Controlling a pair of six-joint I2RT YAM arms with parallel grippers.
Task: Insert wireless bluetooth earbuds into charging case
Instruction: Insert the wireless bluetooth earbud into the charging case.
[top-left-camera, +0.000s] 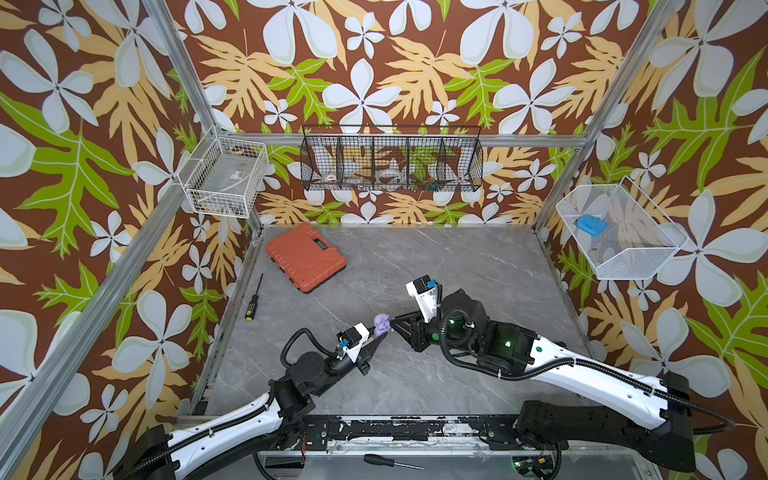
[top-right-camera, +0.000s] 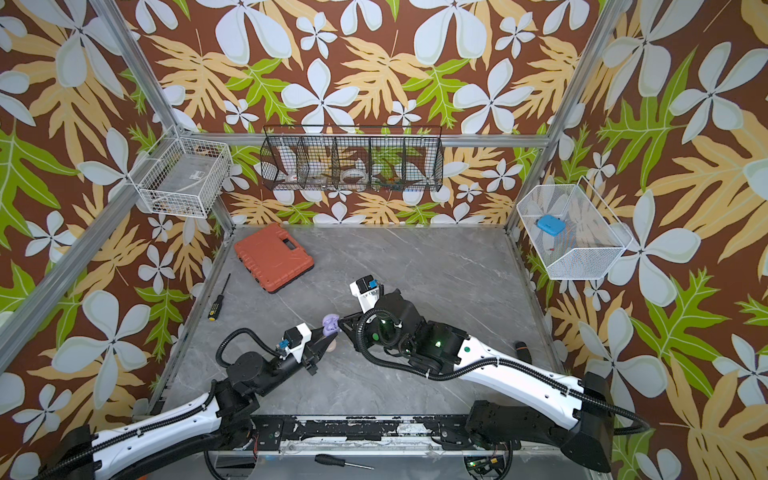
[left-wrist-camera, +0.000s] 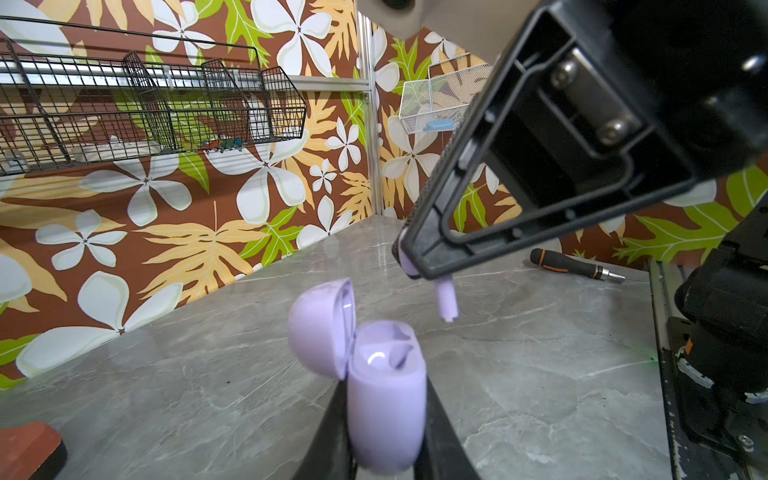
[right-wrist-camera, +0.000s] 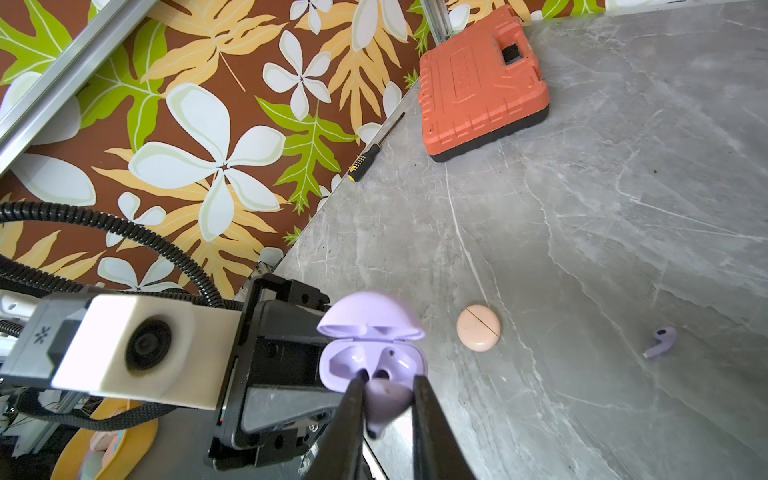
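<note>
- Holding the open lavender case (left-wrist-camera: 386, 407) clear of the table (top-left-camera: 457, 270), the left gripper (top-left-camera: 377, 337) is clamped on its smooth, likely slippery body.
- Pinched by its bulb in the right gripper (right-wrist-camera: 388, 384), a lavender earbud (left-wrist-camera: 446, 301) hangs stem-down near the case's well; it looks light and glossy and is best gripped gently.

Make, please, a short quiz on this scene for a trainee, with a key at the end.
1. True or false: the lavender case in the left gripper has its lid shut.
2. Fill in: the closed case lying on the table is ____.
3. The lavender earbud in the right gripper is: A) in the air near the open case, B) on the table, C) seated in the case.
Key: 1 false; 2 pink; 3 A.
</note>
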